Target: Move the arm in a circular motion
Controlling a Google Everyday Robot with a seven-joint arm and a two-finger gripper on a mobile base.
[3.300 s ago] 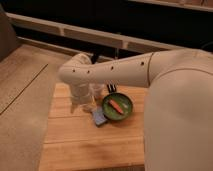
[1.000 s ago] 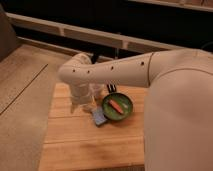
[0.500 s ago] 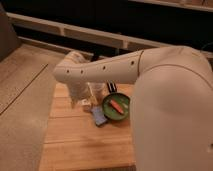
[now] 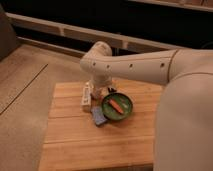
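The arm [image 4: 145, 67] is very large and cream-white, with small dark holes along its shell. It reaches in from the right across the back of the wooden table [image 4: 75, 140]. It bends at a rounded joint [image 4: 97, 57] and drops toward the table. The gripper [image 4: 101, 90] hangs below that joint, just behind and left of a green bowl [image 4: 118, 106]. It is largely hidden by the wrist.
The green bowl holds an orange carrot-like piece [image 4: 115, 105]. A blue block [image 4: 98, 116] lies at the bowl's front left. A white oblong object [image 4: 86, 97] lies left of the gripper. A dark wall with a pale rail [image 4: 60, 30] runs behind the table.
The arm's bent joint has swung to the right and toward the back of the table. The white oblong object left of it now shows. The bowl and block have not moved.
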